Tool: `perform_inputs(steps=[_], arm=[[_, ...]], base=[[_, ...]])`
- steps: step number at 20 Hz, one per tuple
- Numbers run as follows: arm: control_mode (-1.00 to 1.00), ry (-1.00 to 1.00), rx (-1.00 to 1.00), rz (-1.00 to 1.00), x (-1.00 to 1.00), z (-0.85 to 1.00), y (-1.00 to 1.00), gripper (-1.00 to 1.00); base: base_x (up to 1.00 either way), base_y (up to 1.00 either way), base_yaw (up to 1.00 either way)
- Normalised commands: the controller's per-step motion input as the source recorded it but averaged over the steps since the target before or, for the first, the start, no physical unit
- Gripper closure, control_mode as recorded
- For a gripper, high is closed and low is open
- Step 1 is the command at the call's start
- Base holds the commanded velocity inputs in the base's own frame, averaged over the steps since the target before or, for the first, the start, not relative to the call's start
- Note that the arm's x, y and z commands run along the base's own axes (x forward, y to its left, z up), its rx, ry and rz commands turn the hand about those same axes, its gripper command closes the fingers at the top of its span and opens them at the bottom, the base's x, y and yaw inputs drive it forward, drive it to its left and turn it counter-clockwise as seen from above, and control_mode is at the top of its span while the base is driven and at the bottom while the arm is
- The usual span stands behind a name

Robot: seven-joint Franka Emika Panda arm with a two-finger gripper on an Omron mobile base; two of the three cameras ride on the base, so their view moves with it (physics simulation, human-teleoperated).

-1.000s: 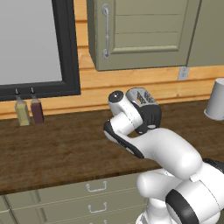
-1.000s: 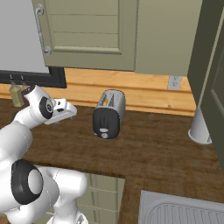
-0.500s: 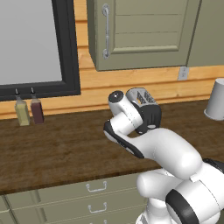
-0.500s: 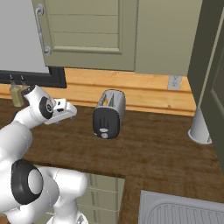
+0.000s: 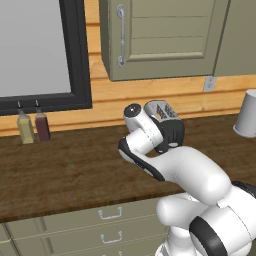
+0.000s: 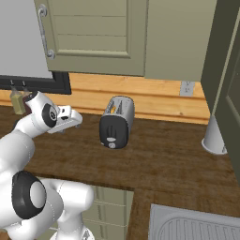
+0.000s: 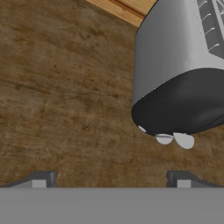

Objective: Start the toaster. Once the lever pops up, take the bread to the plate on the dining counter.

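Wood counter (image 6: 164, 159) — arm bent, jaws wide beside toaster (image 6: 115, 123).

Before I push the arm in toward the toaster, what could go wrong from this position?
1. The open end effector sits off to the toaster's side, not lined up with the small knobs on its dark end; a straight push would likely hit the rounded body and shove it along the counter.
2. Which of the small knobs is the lever is hard to tell, so it may press the wrong one.
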Motion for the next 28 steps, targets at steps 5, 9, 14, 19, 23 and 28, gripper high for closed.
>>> perform_inputs(steps=[5, 9, 14, 19, 23, 28], arm=[[-1.00, 0.00, 0.00, 0.00, 0.00, 0.00, 0.00, -1.00], [-1.00, 0.00, 0.00, 0.00, 0.00, 0.00, 0.00, -1.00], [-1.00, 0.00, 0.00, 0.00, 0.00, 0.00, 0.00, -1.00], [-1.00, 0.00, 0.00, 0.00, 0.00, 0.00, 0.00, -1.00], [-1.00, 0.00, 0.00, 0.00, 0.00, 0.00, 0.00, -1.00], [-1.00, 0.00, 0.00, 0.00, 0.00, 0.00, 0.00, -1.00]], base=[[0.00, 0.00, 0.00], [0.00, 0.00, 0.00], [0.00, 0.00, 0.00], [0.00, 0.00, 0.00], [0.00, 0.00, 0.00], [0.00, 0.00, 0.00]])
